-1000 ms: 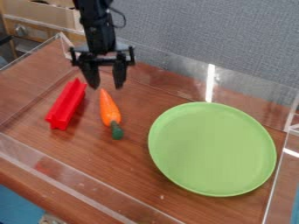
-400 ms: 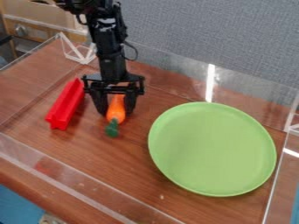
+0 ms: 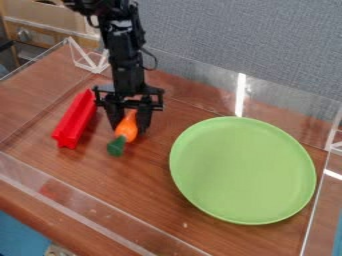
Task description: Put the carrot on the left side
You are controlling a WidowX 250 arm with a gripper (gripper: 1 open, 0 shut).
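Carrot (image 3: 123, 134) lies on the wooden surface (image 3: 201, 100), tilted on a diagonal: dark green stem end toward the camera and lower left, orange body running up and right under the arm. It sits between the red ridged bar (image 3: 76, 118) on its left and the big round green plate (image 3: 243, 168) on its right, near the bar but not touching it, clear of the plate.

Pincer (image 3: 127, 119) points straight down, directly over the carrot's upper orange end. Its black fingers (image 3: 146, 104) straddle that end, one each side, tips low at the surface. Jaws look partly closed around the orange body; can't tell whether the pads actually touch it or whether the grip is firm. Carrot's green end is on the surface.

Black arm (image 3: 123, 50) rises vertically from the pincer toward the top left. A clear acrylic wall (image 3: 40, 165) rims the surface. Grey fabric panel (image 3: 254, 40) stands behind, cardboard boxes (image 3: 47, 20) at upper left.
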